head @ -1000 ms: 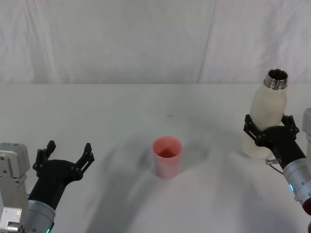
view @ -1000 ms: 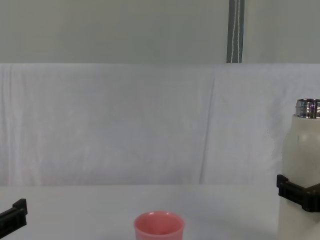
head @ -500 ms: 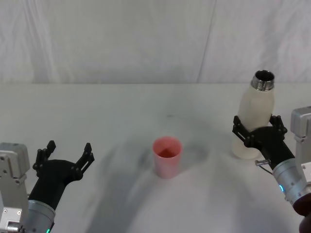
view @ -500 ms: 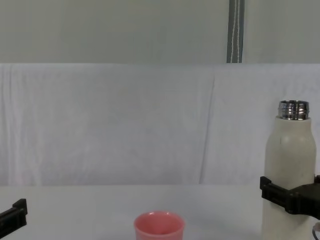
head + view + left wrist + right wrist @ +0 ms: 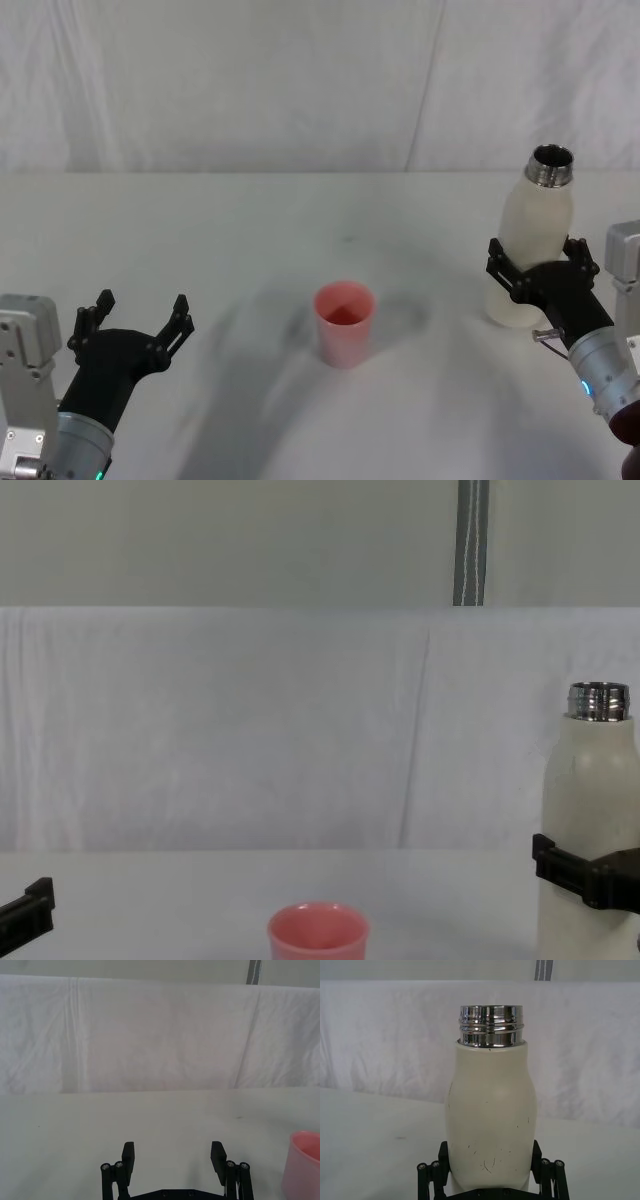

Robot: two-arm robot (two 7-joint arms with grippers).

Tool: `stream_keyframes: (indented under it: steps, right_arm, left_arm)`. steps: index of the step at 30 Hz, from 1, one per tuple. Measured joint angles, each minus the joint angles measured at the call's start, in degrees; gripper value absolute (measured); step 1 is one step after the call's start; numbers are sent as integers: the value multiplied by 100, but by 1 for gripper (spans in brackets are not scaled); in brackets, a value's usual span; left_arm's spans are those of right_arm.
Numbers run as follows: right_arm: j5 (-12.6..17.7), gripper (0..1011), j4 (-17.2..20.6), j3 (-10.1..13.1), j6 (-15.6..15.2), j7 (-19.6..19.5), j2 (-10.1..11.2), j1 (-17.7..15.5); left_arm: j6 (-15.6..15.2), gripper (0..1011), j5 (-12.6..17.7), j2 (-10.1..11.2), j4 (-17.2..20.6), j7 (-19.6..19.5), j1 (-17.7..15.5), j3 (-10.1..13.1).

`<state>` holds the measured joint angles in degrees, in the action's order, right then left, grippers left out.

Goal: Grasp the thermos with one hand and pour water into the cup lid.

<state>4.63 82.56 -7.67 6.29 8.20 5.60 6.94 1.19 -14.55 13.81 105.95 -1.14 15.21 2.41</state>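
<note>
The cream-white thermos [image 5: 532, 235] stands upright at the right of the table, its open steel neck [image 5: 491, 1025] on top. My right gripper [image 5: 536, 256] is shut on the thermos's lower body, with black fingers [image 5: 432, 1174] on both sides. I cannot tell whether the base touches the table. The pink cup lid [image 5: 345, 322] stands upright at the table's middle, well to the left of the thermos [image 5: 590, 800], and also appears in the chest view [image 5: 317, 932]. My left gripper [image 5: 137, 318] rests open near the front left, with nothing between its fingers [image 5: 128, 1152].
A white cloth covers the table [image 5: 250, 230] and hangs as a backdrop behind it. A grey vertical strip [image 5: 470, 540] runs up the wall behind. Bare tabletop lies between the cup lid and each gripper.
The right gripper carried the thermos left toward the cup lid and stood it more upright, then eased back slightly right. The left arm and the cup lid stayed still.
</note>
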Motion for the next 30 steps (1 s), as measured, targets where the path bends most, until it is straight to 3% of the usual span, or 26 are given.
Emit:
stream_keyframes:
  steps: [30]
  right_arm:
    - [40,951,-192,87,37,-44,-57,44]
  left_arm:
    - [0,1001,0,0,0,0,0,0]
